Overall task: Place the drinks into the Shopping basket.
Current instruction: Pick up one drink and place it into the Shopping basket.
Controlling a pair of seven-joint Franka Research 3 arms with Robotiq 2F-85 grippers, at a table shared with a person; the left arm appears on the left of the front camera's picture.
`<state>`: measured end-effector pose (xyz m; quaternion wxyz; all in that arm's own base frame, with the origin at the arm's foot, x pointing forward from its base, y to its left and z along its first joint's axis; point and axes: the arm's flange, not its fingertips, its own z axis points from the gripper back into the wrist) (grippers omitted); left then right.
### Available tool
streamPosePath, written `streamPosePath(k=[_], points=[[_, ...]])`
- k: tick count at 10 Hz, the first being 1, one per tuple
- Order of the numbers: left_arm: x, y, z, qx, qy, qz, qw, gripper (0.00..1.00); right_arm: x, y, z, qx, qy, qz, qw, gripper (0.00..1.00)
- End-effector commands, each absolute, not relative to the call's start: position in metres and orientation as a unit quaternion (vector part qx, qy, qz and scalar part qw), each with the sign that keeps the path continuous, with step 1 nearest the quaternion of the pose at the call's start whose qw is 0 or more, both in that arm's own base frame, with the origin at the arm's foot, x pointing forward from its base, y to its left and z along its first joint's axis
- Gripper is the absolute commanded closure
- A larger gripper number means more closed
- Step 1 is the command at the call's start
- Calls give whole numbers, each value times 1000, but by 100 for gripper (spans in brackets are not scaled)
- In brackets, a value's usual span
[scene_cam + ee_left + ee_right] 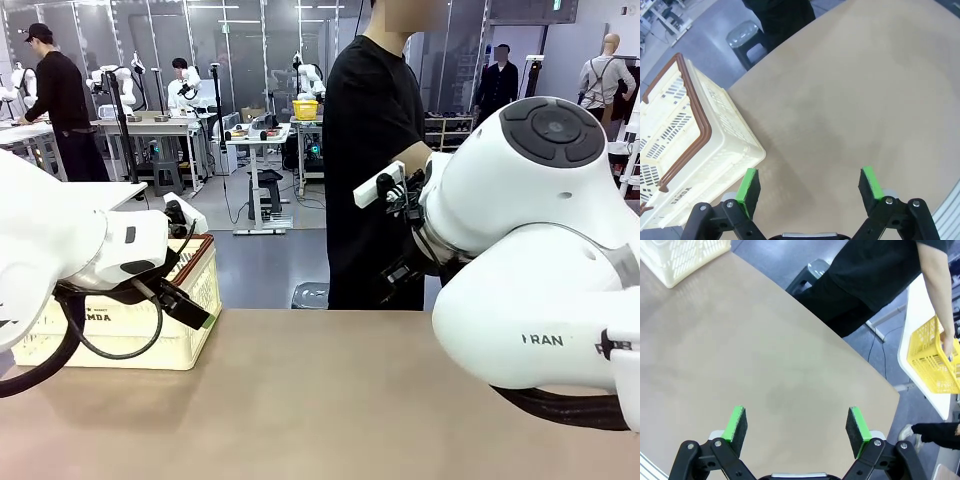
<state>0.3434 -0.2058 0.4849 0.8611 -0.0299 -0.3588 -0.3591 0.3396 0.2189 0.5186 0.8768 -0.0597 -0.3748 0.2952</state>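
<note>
Since there is nothing to carry yet, I hold my left claw (809,184) and right claw (797,424) spread fully wide and empty above the surface (855,100). The Shopping basket (715,160) sits just beside the left claw's finger, mouth up for loading. Well beyond the right claw, a person's hand (950,351) is at a yellow basket (930,365), likely fetching the drinks.

The table (865,100) looks smooth and matt, the Shopping basket (730,135) cream lattice plastic.
</note>
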Motion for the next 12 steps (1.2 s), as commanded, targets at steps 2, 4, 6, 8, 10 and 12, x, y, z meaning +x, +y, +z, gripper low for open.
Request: streamPosePath(k=[2, 4, 6, 8, 10, 12], points=[[352, -158, 452, -34, -316, -303, 898, 0, 342, 171, 483, -37, -338, 195, 920, 0], [356, -112, 415, -47, -280, -236, 930, 0, 339, 134, 451, -7, -298, 123, 947, 0], [353, -80, 383, -52, -259, -152, 952, 0, 339, 109, 418, 29, -275, 59, 959, 0], [348, -68, 376, -31, -261, -101, 960, 0, 335, 102, 404, 39, -263, 17, 964, 0], [346, -65, 376, -32, -261, -107, 959, 0, 335, 100, 398, 36, -252, 0, 967, 0], [346, -62, 379, -27, -262, -105, 959, 0, 338, 100, 397, 29, -247, -18, 968, 0]])
